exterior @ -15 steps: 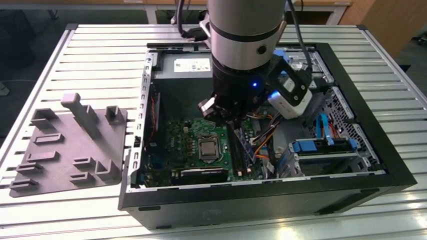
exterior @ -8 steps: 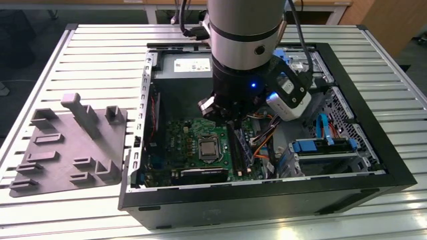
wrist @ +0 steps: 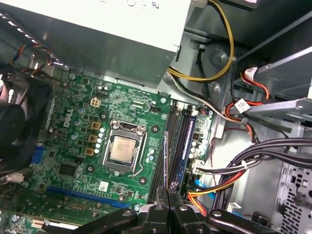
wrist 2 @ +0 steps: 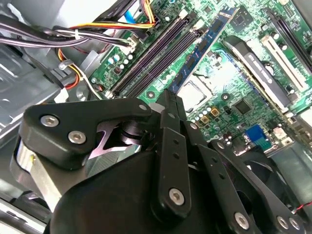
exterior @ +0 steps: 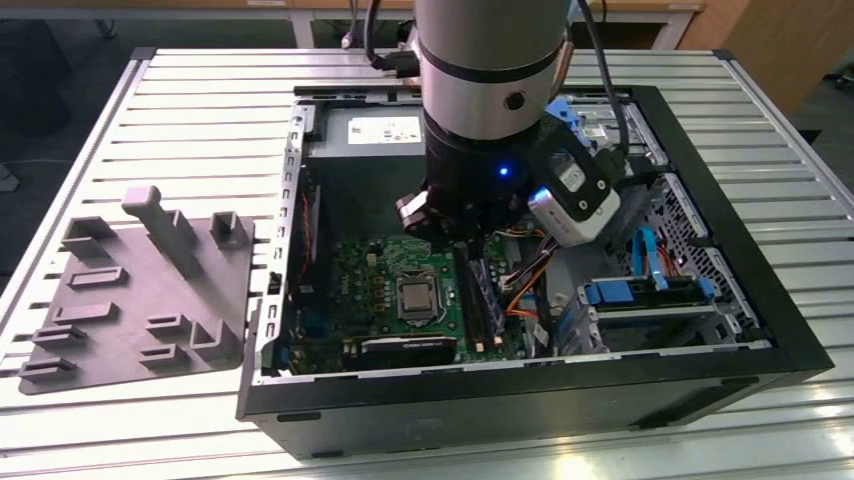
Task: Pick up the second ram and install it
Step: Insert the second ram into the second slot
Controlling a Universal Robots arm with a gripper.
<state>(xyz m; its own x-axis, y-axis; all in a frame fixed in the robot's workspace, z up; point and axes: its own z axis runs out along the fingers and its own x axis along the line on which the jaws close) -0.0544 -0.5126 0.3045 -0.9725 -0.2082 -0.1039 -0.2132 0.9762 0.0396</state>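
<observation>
Gripper [exterior: 461, 235]: exterior view, we see it low inside the open computer case [exterior: 534, 400], over the motherboard [exterior: 374, 270].
Memory slots [wrist 2: 156, 58]: second wrist view, on the motherboard, one holding a blue stick [wrist 2: 204, 44].
Second ram [wrist: 165, 156]: first wrist view, we find it clamped edge-on in the gripper, above the motherboard's slots; we cannot tell if it touches them.

Black pincer [wrist 2: 171, 96] right up close, fingertips pinched together over the green motherboard [wrist 2: 229, 105]. Out from them runs the second ram [wrist 2: 204, 45], bluish and dotted with dark chips. It lies parallel to the black memory slots [wrist 2: 151, 56], between them and the processor socket [wrist 2: 192, 91]. Orange, yellow and black cables [wrist 2: 73, 34] bundle on the slots' other side.
</observation>
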